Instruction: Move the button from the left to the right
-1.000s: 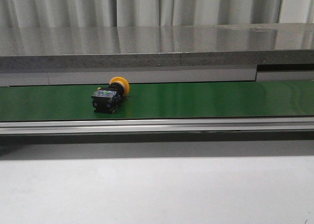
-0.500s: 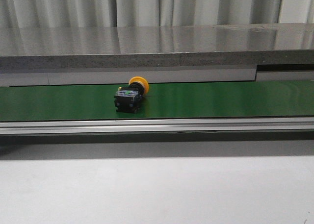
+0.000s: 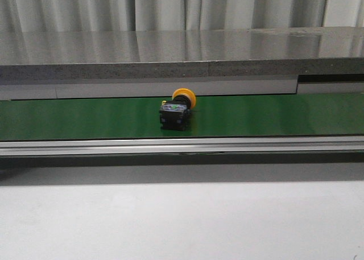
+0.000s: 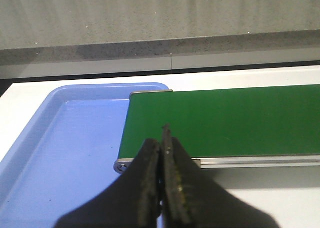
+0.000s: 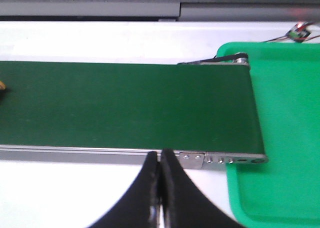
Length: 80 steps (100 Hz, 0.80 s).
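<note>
The button, with a yellow-orange cap and a black body, lies on its side on the green conveyor belt, near the middle of the front view. A sliver of its yellow cap shows at the edge of the right wrist view. My left gripper is shut and empty, over the left end of the belt. My right gripper is shut and empty, held high, short of the belt's right end. Neither gripper shows in the front view.
A blue tray lies off the belt's left end. A green tray lies off the belt's right end. A grey stone ledge runs behind the belt. A white table lies in front of it.
The button has travelled to the right along the belt, from left of centre to about the middle. No gripper touches it.
</note>
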Each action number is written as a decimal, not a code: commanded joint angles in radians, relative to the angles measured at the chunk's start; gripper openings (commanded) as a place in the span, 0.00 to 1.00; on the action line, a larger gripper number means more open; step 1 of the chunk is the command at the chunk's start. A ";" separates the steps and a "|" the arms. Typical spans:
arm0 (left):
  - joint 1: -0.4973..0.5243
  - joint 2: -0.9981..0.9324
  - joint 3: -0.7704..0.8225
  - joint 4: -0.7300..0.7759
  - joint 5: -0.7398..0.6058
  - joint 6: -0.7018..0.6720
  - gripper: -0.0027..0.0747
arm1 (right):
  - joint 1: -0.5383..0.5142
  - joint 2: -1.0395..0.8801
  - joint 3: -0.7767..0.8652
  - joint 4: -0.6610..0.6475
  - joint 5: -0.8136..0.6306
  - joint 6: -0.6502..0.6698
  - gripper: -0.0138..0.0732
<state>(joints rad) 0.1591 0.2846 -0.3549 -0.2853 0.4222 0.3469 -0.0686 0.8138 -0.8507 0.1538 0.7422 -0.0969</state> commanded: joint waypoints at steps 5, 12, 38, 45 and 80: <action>-0.007 0.007 -0.025 -0.020 -0.074 -0.004 0.01 | -0.005 0.065 -0.041 0.074 -0.037 -0.001 0.09; -0.007 0.007 -0.025 -0.020 -0.074 -0.004 0.01 | -0.004 0.089 -0.041 0.105 -0.032 -0.001 0.14; -0.007 0.007 -0.025 -0.020 -0.074 -0.004 0.01 | -0.004 0.115 -0.041 0.118 -0.042 -0.001 0.71; -0.007 0.007 -0.025 -0.020 -0.074 -0.004 0.01 | -0.004 0.115 -0.041 0.120 -0.065 -0.001 0.80; -0.007 0.007 -0.025 -0.020 -0.074 -0.004 0.01 | 0.000 0.153 -0.041 0.164 -0.123 -0.001 0.82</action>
<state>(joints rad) 0.1591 0.2846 -0.3549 -0.2870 0.4222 0.3469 -0.0686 0.9508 -0.8551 0.2849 0.6846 -0.0969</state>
